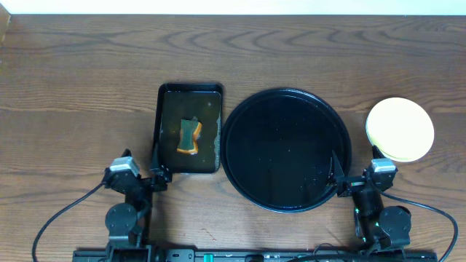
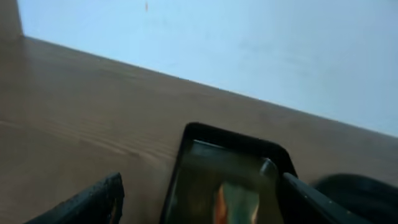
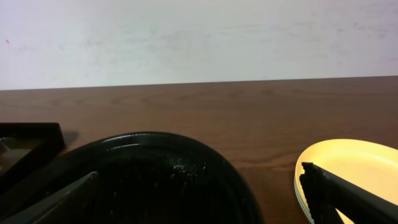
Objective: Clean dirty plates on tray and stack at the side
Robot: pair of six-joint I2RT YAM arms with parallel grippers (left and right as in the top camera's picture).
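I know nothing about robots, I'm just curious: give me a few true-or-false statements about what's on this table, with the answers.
1. The round black tray holds a plate. False: no plate is on it; the pale yellow plate sits on the table beside it.
2. A sponge lies in the rectangular tray. True.
3. The right gripper grips the plate. False: it is open and holds nothing.
4. The left gripper is open. True.
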